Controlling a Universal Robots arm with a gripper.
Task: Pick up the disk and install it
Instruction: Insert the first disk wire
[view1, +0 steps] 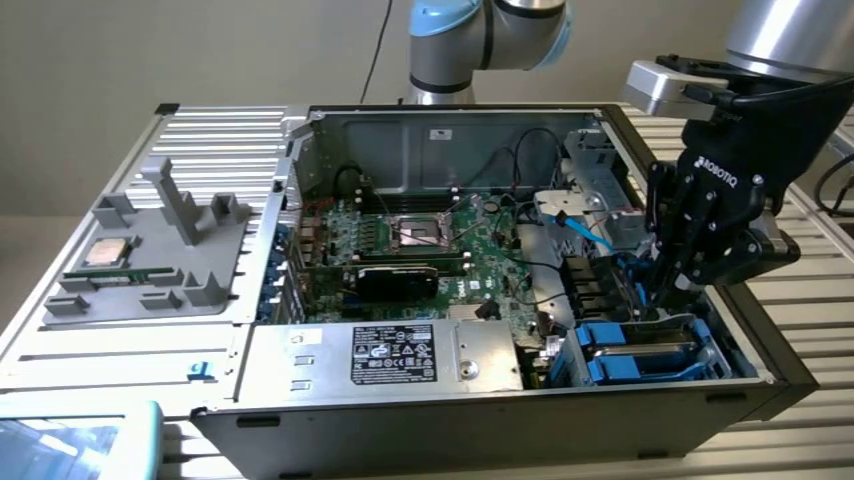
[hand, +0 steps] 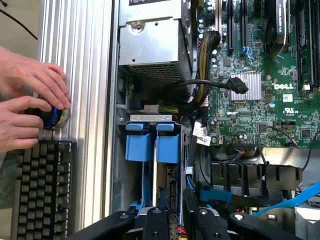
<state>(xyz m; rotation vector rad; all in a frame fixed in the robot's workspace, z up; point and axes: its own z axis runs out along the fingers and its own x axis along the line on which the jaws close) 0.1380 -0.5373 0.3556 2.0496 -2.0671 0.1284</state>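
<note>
Case (view1: 441, 135) dull grey sheet metal; power supply box (view1: 400, 355) bare silver metal, faint sheen; disk (view1: 643, 351) in smooth blue plastic frame; gripper (view1: 663, 300) matt black; table (hand: 75, 60) ribbed pale metal, satin.

Inside the case (view1: 400, 135), disk (view1: 643, 352) lies below gripper (view1: 663, 303).

**Exterior view.** The camera stood off the arm, above the open computer case (view1: 467, 415). It looked down at a slant from a middling distance, taking in the whole case and the slatted tabletop (view1: 801, 410) around it.

**Wrist view.** The camera looked straight down into the case from close above.

Both views shared the blue drive carriers (view1: 638, 360) (hand: 152, 142), the power-supply box (view1: 400, 355) (hand: 150, 45) and the motherboard (view1: 501, 262) (hand: 280, 70).
</note>
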